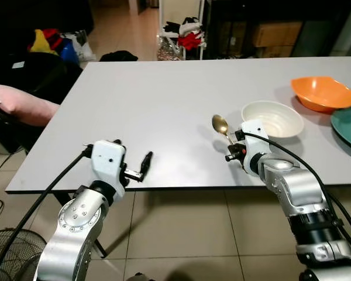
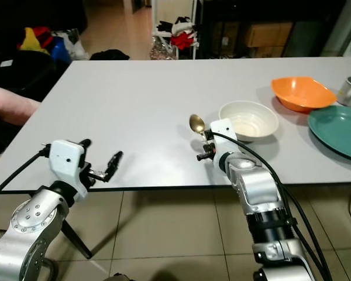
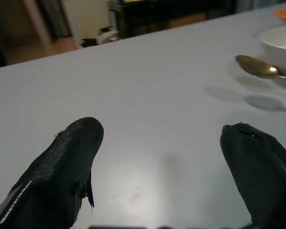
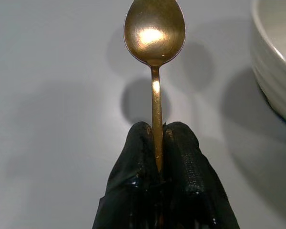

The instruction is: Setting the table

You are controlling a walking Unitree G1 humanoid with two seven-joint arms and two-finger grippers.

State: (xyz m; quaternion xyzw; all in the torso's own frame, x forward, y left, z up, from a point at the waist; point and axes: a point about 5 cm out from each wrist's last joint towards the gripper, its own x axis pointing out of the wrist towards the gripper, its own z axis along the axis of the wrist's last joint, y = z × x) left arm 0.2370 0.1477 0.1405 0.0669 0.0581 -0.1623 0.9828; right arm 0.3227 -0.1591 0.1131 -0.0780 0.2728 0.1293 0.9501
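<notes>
One gold spoon (image 4: pixel 154 33) pinched by right gripper (image 4: pixel 157 143) above tabletop (image 1: pixel 164 105) near front edge, beside white bowl (image 1: pixel 273 119), left gripper (image 3: pixel 162 148) spread wide, holding nothing.

Silver arms with round jointed housings and small screws, white wrist blocks, black cables looping along both. Black textured rubbery fingers on left gripper (image 1: pixel 145 165) and right gripper (image 4: pixel 157 143).

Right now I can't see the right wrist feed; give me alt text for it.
The right gripper, its two black fingers shut, pinches the thin handle of a gold metal spoon held above the grey table. The ribbed white ceramic bowl sits close beside it.
</notes>
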